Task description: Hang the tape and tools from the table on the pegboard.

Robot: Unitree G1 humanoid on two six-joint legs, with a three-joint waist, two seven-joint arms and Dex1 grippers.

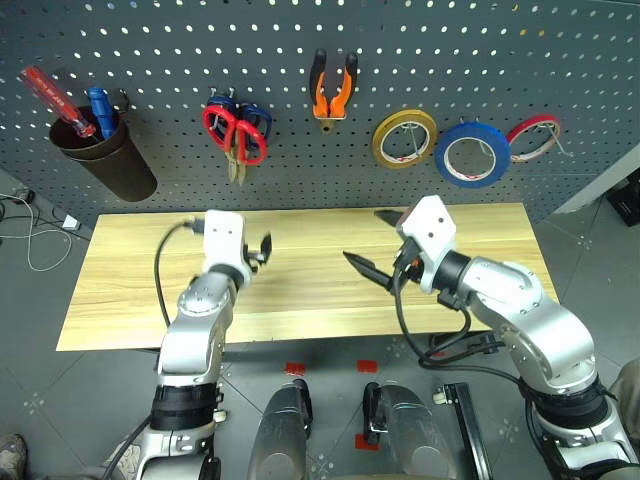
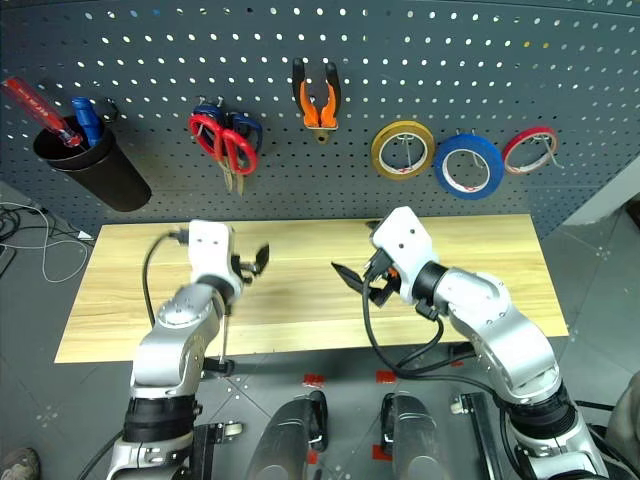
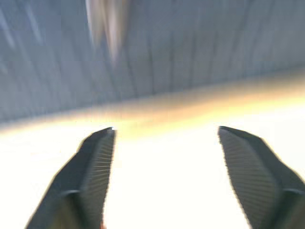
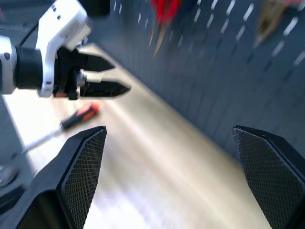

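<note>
Left claw (image 1: 262, 250) is moving well above the surface (image 1: 120, 300), fingers apart and empty. Right claw (image 1: 372, 242) is spread wide too, holding nothing. Blue tape roll (image 1: 472, 154), red-handled scissors (image 1: 235, 130) and pliers (image 1: 332, 88) hang from hooks on the pegboard (image 1: 300, 180) (those look done). Screwdriver (image 4: 80, 116) lies on the surface near the front edge, just below the left claw. That is likely why the claw is open, to line up on the last tool.
</note>
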